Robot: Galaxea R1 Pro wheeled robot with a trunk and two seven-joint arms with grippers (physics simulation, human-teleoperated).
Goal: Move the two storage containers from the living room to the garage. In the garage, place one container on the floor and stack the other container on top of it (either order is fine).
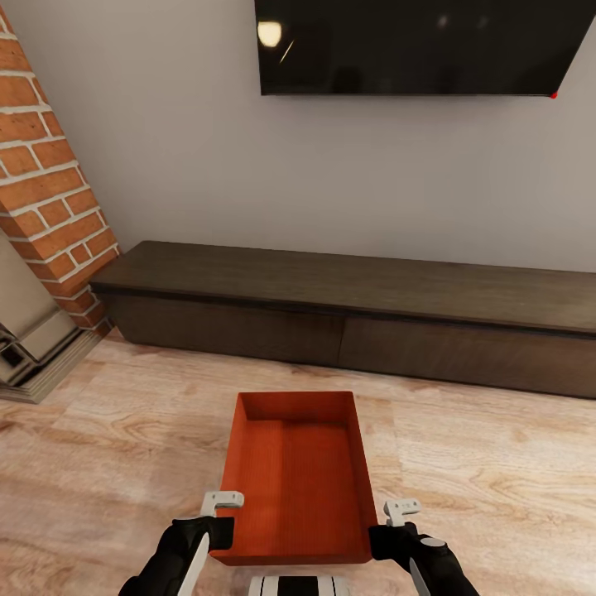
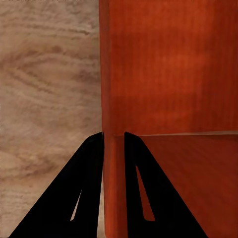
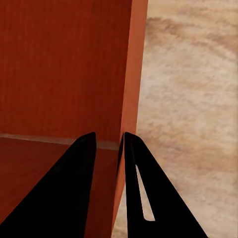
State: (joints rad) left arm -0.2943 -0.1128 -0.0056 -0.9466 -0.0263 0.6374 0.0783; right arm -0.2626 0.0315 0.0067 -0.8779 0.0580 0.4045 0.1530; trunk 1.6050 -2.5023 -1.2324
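Note:
One red-orange storage container [image 1: 298, 476] sits low in front of me over the light wood-plank floor [image 1: 497, 480] of the living room, its open top facing up and nothing inside. My left gripper [image 1: 219, 520] is shut on its left wall near the front corner; in the left wrist view the two black fingers [image 2: 82, 188] pinch that thin wall [image 2: 115, 173] between them. My right gripper [image 1: 389, 523] is shut on the right wall the same way, its fingers [image 3: 148, 198] straddling the wall [image 3: 130, 89]. I cannot tell whether the container rests on the planks. The garage is out of view.
A long dark low cabinet [image 1: 356, 306] runs along the beige wall just beyond the container, under a wall TV [image 1: 414, 41]. A red-brick fireplace [image 1: 50, 190] stands at the left. Open wood floor lies to either side of the container.

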